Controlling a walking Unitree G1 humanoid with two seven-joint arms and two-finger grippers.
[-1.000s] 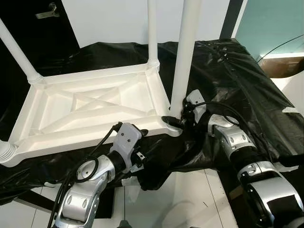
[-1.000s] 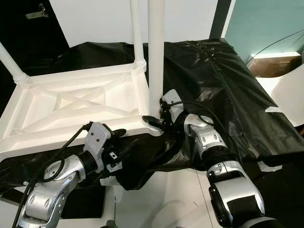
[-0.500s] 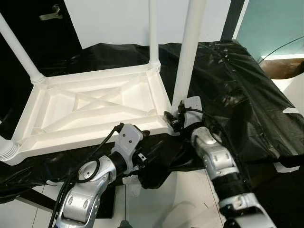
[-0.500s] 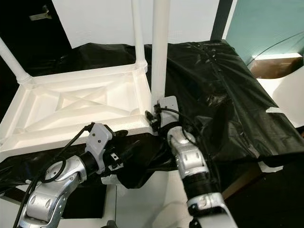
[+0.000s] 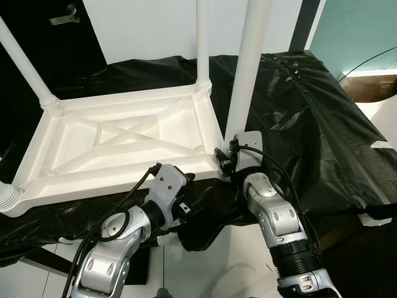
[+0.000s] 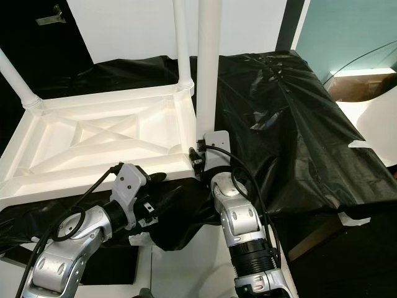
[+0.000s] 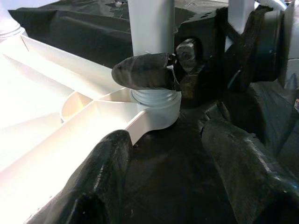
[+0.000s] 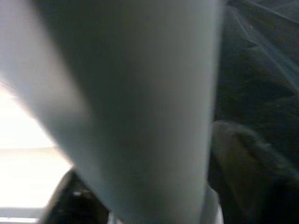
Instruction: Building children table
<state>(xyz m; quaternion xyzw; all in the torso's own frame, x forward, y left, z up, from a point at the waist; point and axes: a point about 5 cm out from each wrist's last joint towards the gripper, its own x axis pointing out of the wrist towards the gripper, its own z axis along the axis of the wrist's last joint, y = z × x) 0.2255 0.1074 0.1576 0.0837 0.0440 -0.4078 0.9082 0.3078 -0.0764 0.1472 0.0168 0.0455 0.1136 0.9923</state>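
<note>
A: Where is the table being kept, and how is it lying?

B: The white tabletop [image 5: 118, 146] is being laid upside down on the black sheet [image 5: 310, 118], its ribbed underside turned up. Legs are already being carried in its corner sockets; the near-right leg [image 5: 248, 68] is being stood upright in the socket at the corner nearest the robot's right arm.

A: How is that leg being held?

B: It is being clasped at its very base by the right gripper [image 6: 197, 155]. In the left wrist view one black fingertip [image 7: 145, 71] is being pressed across the leg just above the ribbed collar, so the fingers are being closed around the leg.

A: What is being seen to have changed over the last second?

B: The right forearm has been swung round: a second ago it was being reached in from the right side, and now it is being held almost straight below the corner. The grasp at the leg's base has been kept throughout. This is being read as a twisting stroke, the leg being screwed into its socket.

A: And the other arm?

B: The left gripper [image 7: 163, 154] is being held spread apart beside the near edge of the tabletop, nothing being grasped between its fingers.
</note>
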